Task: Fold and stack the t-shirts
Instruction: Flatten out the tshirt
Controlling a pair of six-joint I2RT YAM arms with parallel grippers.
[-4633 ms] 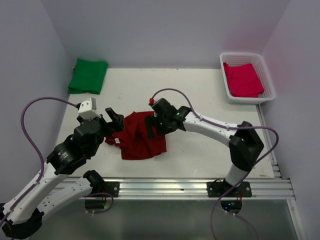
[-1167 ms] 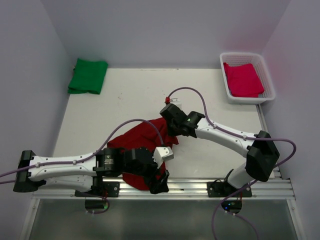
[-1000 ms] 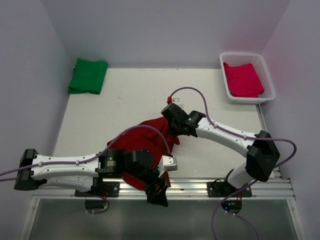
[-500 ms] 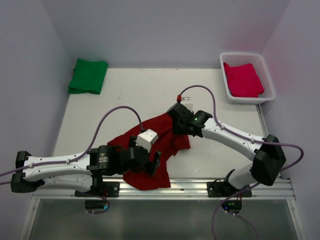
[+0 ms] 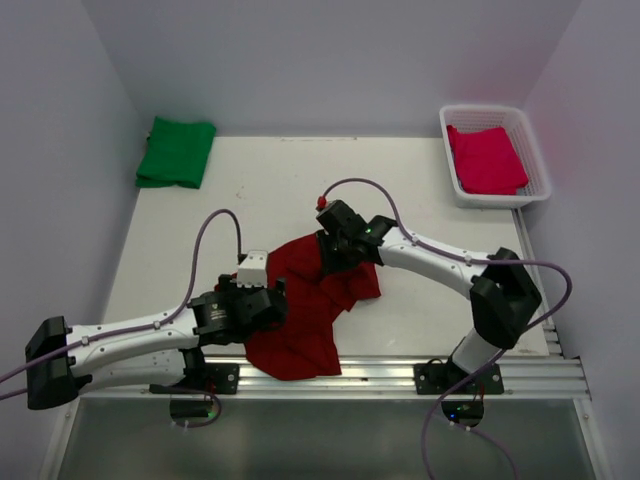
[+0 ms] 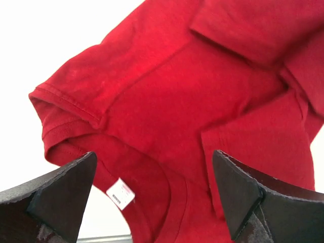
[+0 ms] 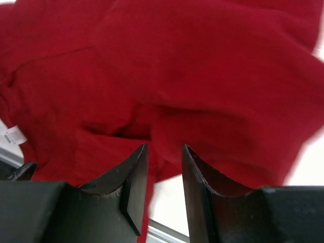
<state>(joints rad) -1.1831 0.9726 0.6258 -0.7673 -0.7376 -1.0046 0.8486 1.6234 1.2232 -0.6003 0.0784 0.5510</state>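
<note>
1. Dark maroon t-shirt (image 5: 305, 310): crumpled and half spread at the front centre of the tabletop (image 5: 260, 180), reaching the near edge. Collar, white tag (image 6: 120, 193) and one sleeve face up.
2. Green t-shirt (image 5: 177, 150): folded, far-left corner. Pinkish-red t-shirt (image 5: 485, 158): folded inside the white basket (image 5: 480, 108).
3. Left end effector (image 6: 152, 197): wide open, empty, above the collar. Right end effector (image 7: 164, 174): narrowly parted, nothing between, over maroon cloth.
4. Right wrist view is blurred, so the folds are hard to read.

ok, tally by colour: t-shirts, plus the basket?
dark red t-shirt: 1
green t-shirt: 1
pinkish-red t-shirt: 1
white basket: 1
Total: 4
</note>
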